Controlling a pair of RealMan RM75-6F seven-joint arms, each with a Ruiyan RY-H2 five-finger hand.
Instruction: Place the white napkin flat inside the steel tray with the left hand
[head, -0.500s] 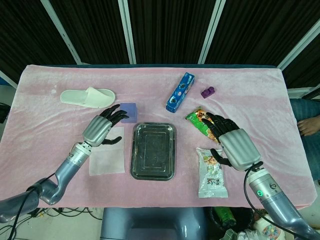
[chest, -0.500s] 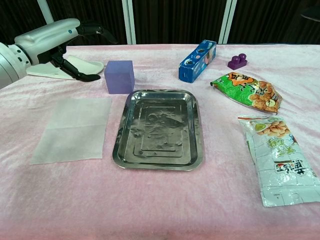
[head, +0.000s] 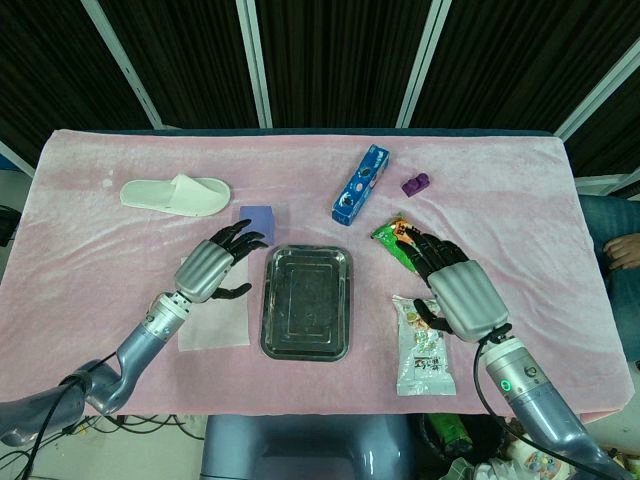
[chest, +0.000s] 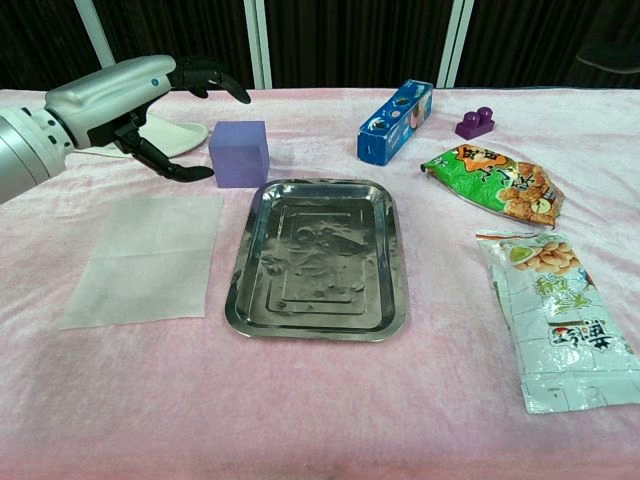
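Note:
The white napkin (chest: 146, 257) lies flat on the pink cloth, just left of the steel tray (chest: 320, 258), which holds nothing. In the head view the napkin (head: 214, 322) shows partly under my left hand (head: 213, 266). That left hand (chest: 135, 103) hovers above the napkin's far edge with its fingers spread and nothing in it. My right hand (head: 455, 282) rests open to the right of the tray (head: 306, 301), over the snack packets; the chest view shows only a fingertip of it.
A purple block (chest: 239, 152) stands just behind the tray's far left corner. A white slipper (head: 175, 194) lies at the far left. A blue box (chest: 396, 121), a small purple toy (chest: 474, 122), a green snack bag (chest: 492, 182) and a nut packet (chest: 556, 317) lie to the right.
My left hand has moved a little right and nearer, toward the tray's left side. The right hand has shifted slightly. The napkin has not moved.

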